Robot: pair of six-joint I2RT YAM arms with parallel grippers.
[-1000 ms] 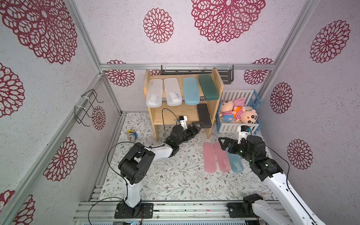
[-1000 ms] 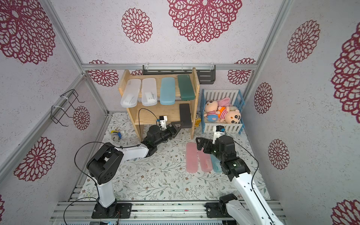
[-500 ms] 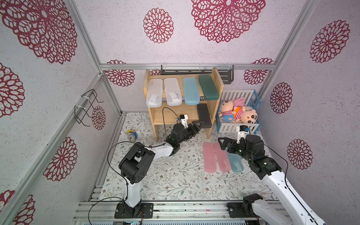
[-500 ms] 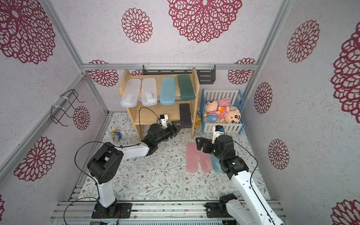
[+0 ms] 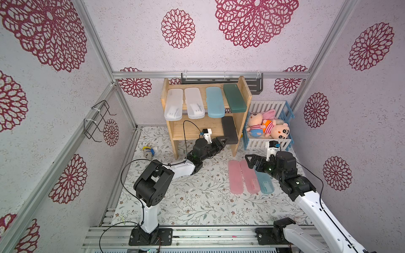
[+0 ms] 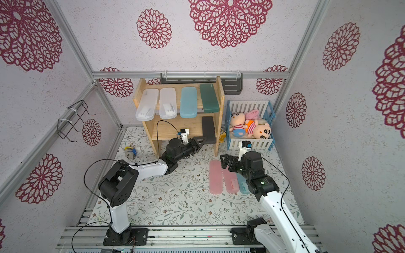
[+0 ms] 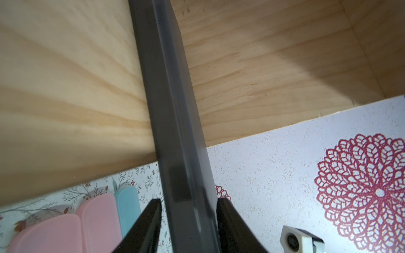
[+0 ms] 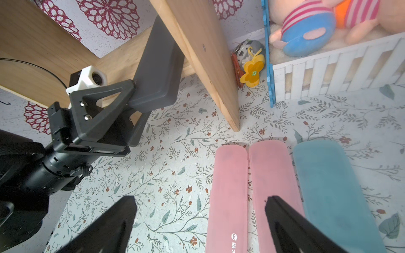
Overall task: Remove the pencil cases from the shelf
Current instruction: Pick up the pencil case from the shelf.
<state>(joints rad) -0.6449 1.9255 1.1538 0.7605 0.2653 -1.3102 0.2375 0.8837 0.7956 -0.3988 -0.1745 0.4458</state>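
- The left gripper [image 5: 225, 140] [image 6: 202, 140] is seen pinching the near end of the black case [image 5: 229, 129] [image 6: 208, 129]. One finger [image 7: 228, 221] is pressed to each flat face.
- The black case is lying flat on the lower tier of the shelf [image 5: 192, 131] [image 6: 171, 130], just beside its right side panel. The gripped end overhangs the front edge. It is placed just right of frame centre in both top views.
- The jaws of the right gripper [image 5: 252, 162] [image 6: 225, 162] are spread wide, and nothing is held between them [image 8: 201, 219].
- The right gripper is held over the far ends of the pink cases [image 5: 235, 180] [image 8: 228, 186], right of centre in the frame.
- The pink cases are laid touching side by side on the floral mat [image 5: 197, 197]. A light blue case [image 5: 264, 184] [image 8: 328, 186] is laid just beside them on the right.
- In the upper centre of the frame, four cases are lined up on the upper tier, with their front ends overhanging. From left these are two frosted white cases [image 5: 173, 104], a second light blue case [image 5: 214, 101] and a dark green case [image 5: 234, 98].
- A slatted crate [image 5: 268, 143] filled with plush toys [image 5: 267, 128] is noted just right of the shelf.
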